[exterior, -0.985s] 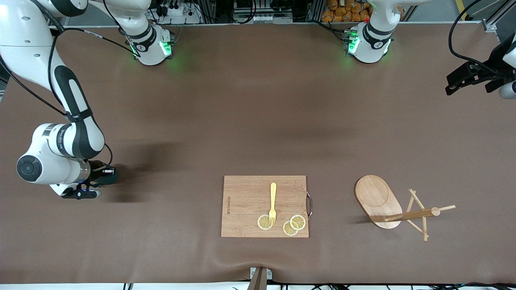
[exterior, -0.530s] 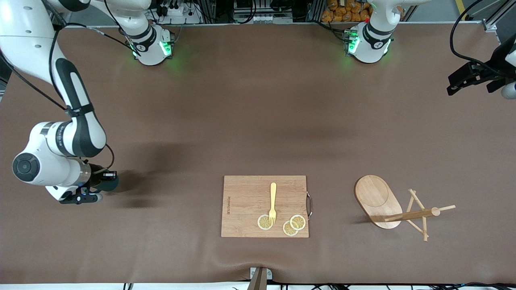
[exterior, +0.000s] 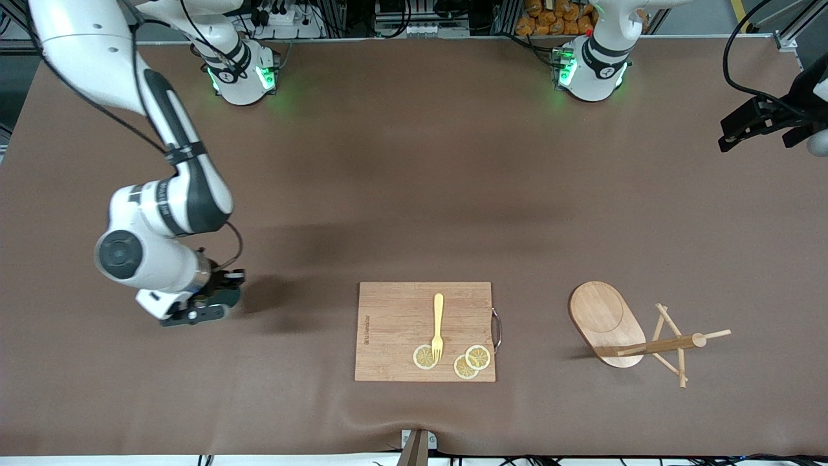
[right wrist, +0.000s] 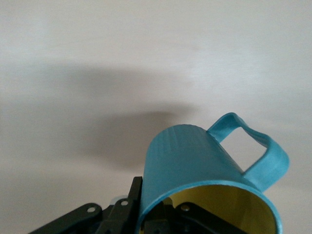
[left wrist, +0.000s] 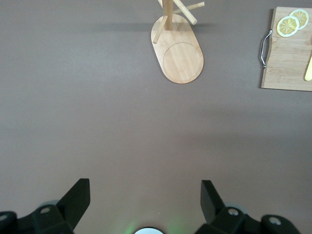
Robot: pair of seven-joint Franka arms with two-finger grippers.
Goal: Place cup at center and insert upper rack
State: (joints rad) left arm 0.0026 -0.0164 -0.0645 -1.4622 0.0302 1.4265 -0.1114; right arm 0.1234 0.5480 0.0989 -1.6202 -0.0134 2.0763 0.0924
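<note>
Step 1: right tool (exterior: 213, 301) clamped on cup (right wrist: 204, 180), carrying it above tabletop (exterior: 414, 194); next, set down at center. Left tool (left wrist: 144, 204) apart, waiting near the tabletop edge at its arm's end.

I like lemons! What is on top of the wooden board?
On the cutting board lie a yellow fork and three lemon slices. The fork's tines cover part of one slice.

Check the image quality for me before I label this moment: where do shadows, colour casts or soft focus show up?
Front view: evenly lit, a soft dark shadow on the table beside the right gripper, green glow at both arm bases. Right wrist view: tabletop washed out pale, the cup close and cut off, its shadow blurred. Left wrist view: sharp, the upper rack casts a faint shadow; left gripper dark.
</note>
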